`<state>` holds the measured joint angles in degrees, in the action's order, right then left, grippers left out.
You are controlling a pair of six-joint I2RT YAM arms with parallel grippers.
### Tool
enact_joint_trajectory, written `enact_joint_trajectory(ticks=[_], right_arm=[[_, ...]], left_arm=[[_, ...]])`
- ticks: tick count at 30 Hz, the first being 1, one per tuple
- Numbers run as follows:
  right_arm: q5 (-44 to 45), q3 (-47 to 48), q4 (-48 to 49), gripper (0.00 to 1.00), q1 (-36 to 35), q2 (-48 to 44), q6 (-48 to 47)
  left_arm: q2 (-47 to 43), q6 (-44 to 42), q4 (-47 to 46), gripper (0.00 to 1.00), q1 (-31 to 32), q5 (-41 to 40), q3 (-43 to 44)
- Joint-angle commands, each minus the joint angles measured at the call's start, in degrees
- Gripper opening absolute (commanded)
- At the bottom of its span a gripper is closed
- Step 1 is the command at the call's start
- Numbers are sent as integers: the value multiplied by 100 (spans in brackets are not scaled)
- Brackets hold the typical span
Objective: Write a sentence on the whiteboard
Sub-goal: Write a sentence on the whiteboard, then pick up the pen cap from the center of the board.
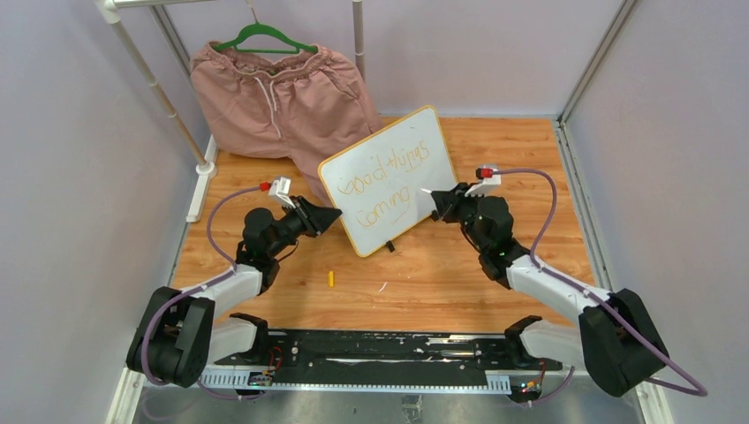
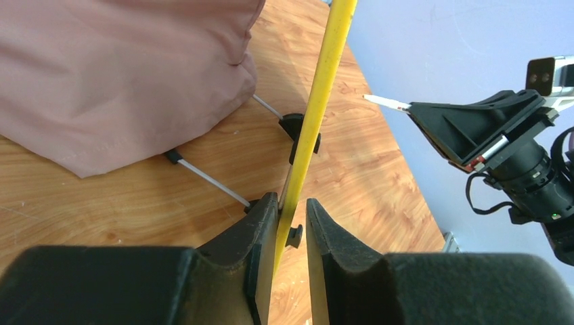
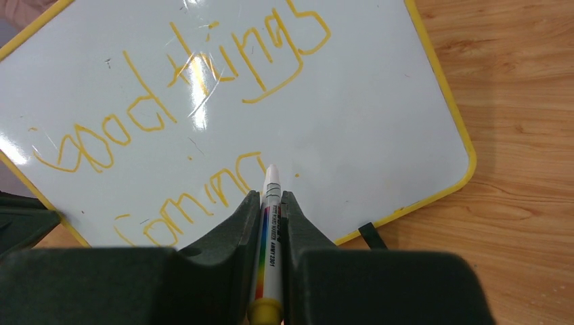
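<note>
The whiteboard (image 1: pixel 402 190) stands tilted on the wooden table, with a yellow frame and black clip feet. The sentence (image 1: pixel 386 180) is orange handwriting in two lines, "good things" over "coming" (image 3: pixel 203 88). My right gripper (image 3: pixel 269 196) is shut on a white marker (image 3: pixel 271 230). The marker's tip sits a little off the board (image 3: pixel 379 135), just right of the last letters of "coming". My left gripper (image 2: pixel 291 203) straddles the board's yellow edge (image 2: pixel 325 88). Its left finger touches the edge and a small gap shows at the right finger. The top view puts this gripper (image 1: pixel 334 215) at the board's left edge.
Pink shorts (image 1: pixel 283 97) hang on a green hanger from a white rack (image 1: pixel 168 106) behind the board and drape onto the table (image 2: pixel 122 68). A small yellow cap (image 1: pixel 331 278) lies on the table in front. Thin metal stand legs (image 2: pixel 210 177) run behind the board.
</note>
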<state>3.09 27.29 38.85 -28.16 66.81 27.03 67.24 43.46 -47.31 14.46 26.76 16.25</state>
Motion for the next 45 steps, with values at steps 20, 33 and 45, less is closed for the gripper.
enact_joint_trajectory(ticks=[20, 33, 45], right_arm=[[-221, -308, -2373, 0, 59, -2866, 42], [-1239, 113, -3943, 0, 50, -3873, -377], [-1619, -91, -4796, 0, 52, -4470, -514]], left_arm=[[-1296, -4, 1417, 63, 40, -720, 9], [-2753, 245, 6879, 78, 31, -2559, 974], [-2152, 271, 8521, 100, 57, -2317, 1209]])
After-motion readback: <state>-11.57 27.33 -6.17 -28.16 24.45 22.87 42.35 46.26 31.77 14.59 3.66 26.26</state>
